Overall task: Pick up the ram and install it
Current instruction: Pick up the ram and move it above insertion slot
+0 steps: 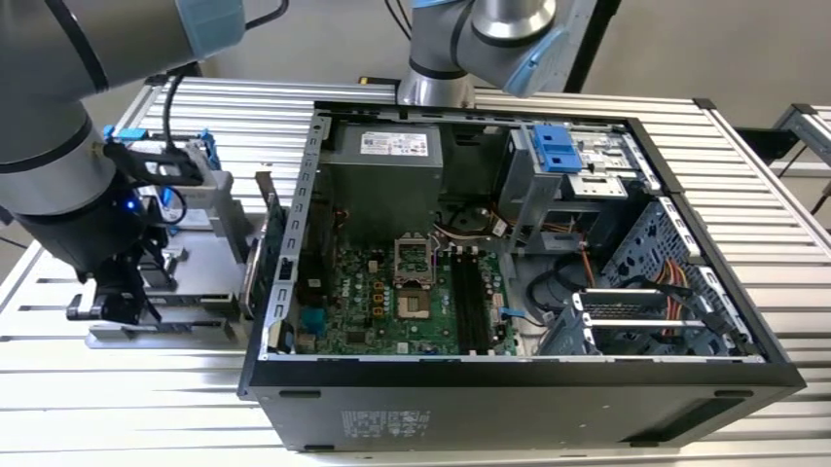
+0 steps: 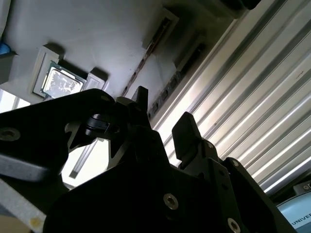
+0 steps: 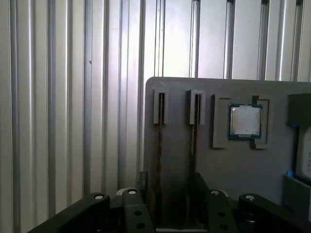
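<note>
A counter (image 1: 727, 165) of ribbed aluminium slats carried the whole set-up. At the exterior view's left, the gripper (image 1: 115, 300) hung low over a grey holder tray (image 1: 175, 333). In the first wrist view that tray held two slim boards on edge in narrow slots, with a square silver processor chip (image 3: 245, 121) seated beside them. The gripper's fingers were spread apart, one on each side of the ram (image 3: 159, 145). Whether they touched it could not be told. The second stick (image 3: 195, 126) stood just beside it in the neighbouring slot.

By my reading the work was at its beginning. The ram sat in the tray, not yet lifted, and both pickup and installation remained.

Towards the middle of the exterior view lay the open computer case (image 1: 520, 389), its motherboard (image 1: 377, 302) exposed. The long black memory slots (image 1: 470, 302) appeared unfilled.

As for writing, a white label (image 1: 389, 144) sat on the power supply (image 1: 379, 180) and a pale sticker (image 1: 389, 423) on the case's outer wall. The print on neither could be made out. Part of some lettering (image 2: 297, 219) showed on the arm's casing in the second wrist view, cut off at the edge.
</note>
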`<state>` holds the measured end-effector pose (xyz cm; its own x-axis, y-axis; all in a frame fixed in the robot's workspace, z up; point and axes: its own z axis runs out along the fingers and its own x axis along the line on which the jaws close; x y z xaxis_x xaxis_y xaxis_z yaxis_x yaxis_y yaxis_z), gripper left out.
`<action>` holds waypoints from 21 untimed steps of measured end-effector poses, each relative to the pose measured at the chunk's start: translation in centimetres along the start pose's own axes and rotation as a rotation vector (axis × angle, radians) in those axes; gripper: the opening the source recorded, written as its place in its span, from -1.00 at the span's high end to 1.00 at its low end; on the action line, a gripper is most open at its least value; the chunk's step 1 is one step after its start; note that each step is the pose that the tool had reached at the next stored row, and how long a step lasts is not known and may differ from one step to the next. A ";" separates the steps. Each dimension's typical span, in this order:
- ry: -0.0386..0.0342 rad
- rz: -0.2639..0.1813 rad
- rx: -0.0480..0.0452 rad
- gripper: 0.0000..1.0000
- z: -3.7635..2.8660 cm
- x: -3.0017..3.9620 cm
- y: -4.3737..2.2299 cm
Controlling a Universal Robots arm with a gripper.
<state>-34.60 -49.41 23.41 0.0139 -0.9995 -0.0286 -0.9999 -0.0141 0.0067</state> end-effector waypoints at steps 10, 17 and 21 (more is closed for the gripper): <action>0.0004 0.001 -0.0001 -1.00 1.02 0.07 0.01; 0.0003 0.001 0.0000 -1.00 1.65 0.09 0.10; 0.0004 0.001 0.0000 -1.00 2.00 0.09 0.17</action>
<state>-34.78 -49.45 21.42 0.0131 -0.9995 -0.0281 -0.9999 -0.0133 0.0067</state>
